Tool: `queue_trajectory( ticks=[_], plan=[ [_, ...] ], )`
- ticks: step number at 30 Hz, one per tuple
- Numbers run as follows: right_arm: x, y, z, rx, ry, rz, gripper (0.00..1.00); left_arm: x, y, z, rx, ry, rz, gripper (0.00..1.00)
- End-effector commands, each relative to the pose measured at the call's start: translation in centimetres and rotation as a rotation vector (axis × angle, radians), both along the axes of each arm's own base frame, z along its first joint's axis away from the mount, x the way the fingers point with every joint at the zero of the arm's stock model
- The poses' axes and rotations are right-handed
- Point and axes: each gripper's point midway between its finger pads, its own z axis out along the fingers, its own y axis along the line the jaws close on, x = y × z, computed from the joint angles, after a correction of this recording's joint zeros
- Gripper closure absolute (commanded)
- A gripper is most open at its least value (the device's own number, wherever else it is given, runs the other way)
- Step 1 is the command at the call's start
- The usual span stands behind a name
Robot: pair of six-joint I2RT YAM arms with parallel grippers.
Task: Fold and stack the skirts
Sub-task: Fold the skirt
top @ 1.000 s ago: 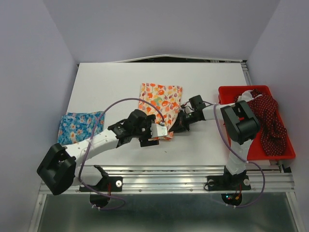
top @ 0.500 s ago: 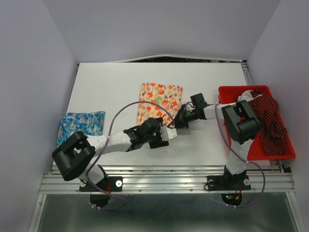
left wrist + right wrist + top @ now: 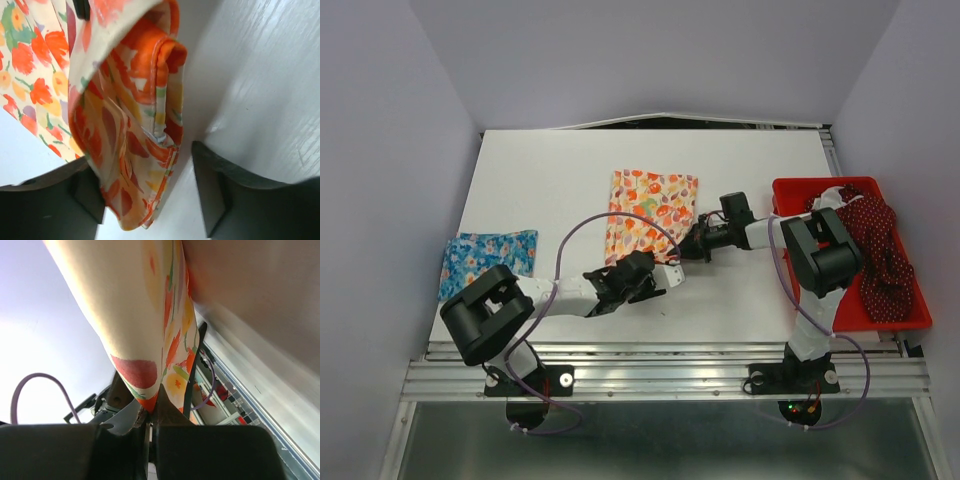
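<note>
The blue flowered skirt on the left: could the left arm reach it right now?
Probably yes. The blue skirt lies uncovered beside that arm's elbow; the left gripper, open at the orange-flowered skirt, would just swing back.

White desk (image 3: 550, 180) between pale walls (image 3: 650, 60).
Plain lavender-grey walls close the matt white desk in at left, back and right; a ribbed metal rail (image 3: 670, 372) runs along its near edge; the light is soft and even.
</note>
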Motion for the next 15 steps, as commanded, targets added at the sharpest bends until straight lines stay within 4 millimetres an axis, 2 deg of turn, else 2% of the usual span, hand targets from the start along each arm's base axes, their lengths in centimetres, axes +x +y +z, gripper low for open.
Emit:
queue_trajectory(
  ticks=[1,3,4,6,8,9,10,11,12,13,14,15],
  plan=[
    [-0.4,-0.4,-0.2,0.012,0.053,-0.005,0.99,0.2,1.0,0.1,0.005,-0.025,0.044,0.45],
    [-0.3,-0.3,-0.6,0.013,0.041,0.005,0.99,0.2,0.9,0.3,0.007,-0.023,0.038,0.54],
    [-0.3,-0.3,-0.6,0.016,0.032,0.012,0.99,0.2,0.9,0.4,0.01,-0.021,0.036,0.63],
    [0.1,-0.2,-0.5,0.019,-0.025,0.028,0.96,0.1,0.9,0.4,0.018,-0.016,0.027,0.66],
    [0.6,-0.7,-0.8,0.001,-0.114,0.051,0.79,0.0,0.7,0.5,0.025,-0.012,0.014,0.71],
    [1.5,-1.0,-0.1,-0.021,-0.112,0.054,0.52,-0.1,0.8,0.5,0.037,-0.001,0.008,0.73],
    [2.5,-1.4,-0.4,-0.07,-0.141,0.045,0.38,-0.3,0.8,0.4,0.043,0.007,0.002,0.78],
    [3.7,-2.2,-0.5,-0.106,-0.225,0.051,0.29,-0.7,1.0,0.1,0.059,0.029,-0.007,0.81],
    [5.1,-2.5,0.9,-0.133,-0.249,0.053,0.28,-0.7,0.9,0.3,0.061,0.035,-0.011,0.85],
    [6.3,-3.1,0.8,-0.19,-0.277,0.038,0.28,-0.9,1.0,0.2,0.067,0.048,-0.016,0.92],
    [7.2,-3.7,0.7,-0.22,-0.328,0.046,0.27,-1.2,0.9,0.1,0.066,0.065,-0.022,0.94],
    [9.1,-4.6,1.5,-0.267,-0.382,0.029,0.27,-1.5,1.2,0.0,0.079,0.08,-0.024,0.97]
  ],
)
